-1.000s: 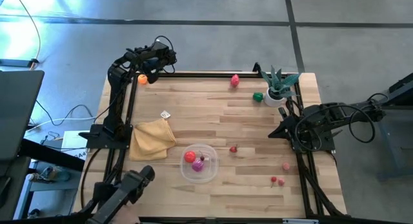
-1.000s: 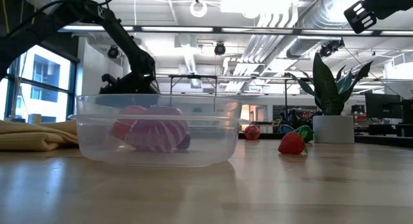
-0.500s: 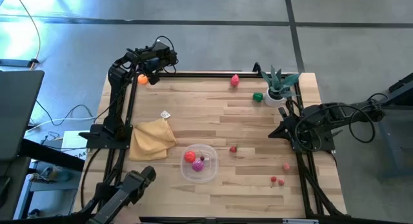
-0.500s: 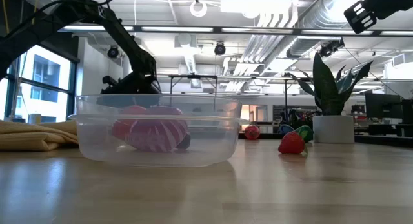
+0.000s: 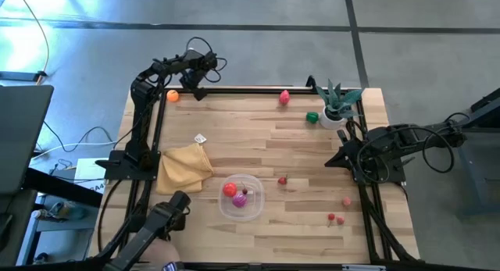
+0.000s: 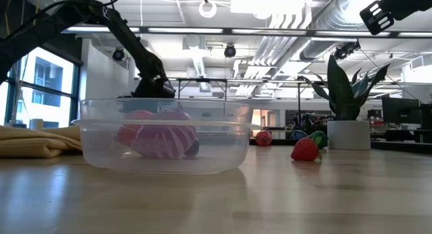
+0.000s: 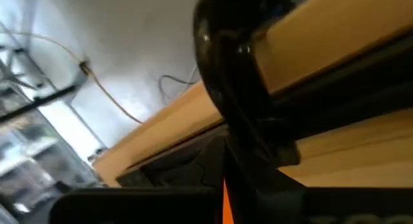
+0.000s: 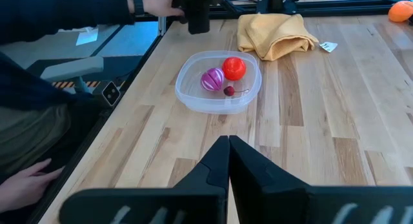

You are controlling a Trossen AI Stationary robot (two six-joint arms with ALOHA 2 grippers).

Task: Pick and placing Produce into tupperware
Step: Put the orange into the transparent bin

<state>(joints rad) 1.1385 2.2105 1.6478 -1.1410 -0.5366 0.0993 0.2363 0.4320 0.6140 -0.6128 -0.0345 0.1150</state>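
Hovering clenched and empty at the frame's upper left, the left hand (image 5: 205,65) seems bound for the orange fruit (image 5: 172,96) nearby.

Looking like a robotics lab in an open-plan industrial office: exposed ducts (image 6: 297,32) and strip lights running overhead, big windows (image 6: 40,85) glowing at 9 o'clock, wood bench (image 5: 266,138) w/ black frame sitting on concrete floor (image 5: 258,37), cables (image 5: 70,142) trailing off at 9 o'clock.
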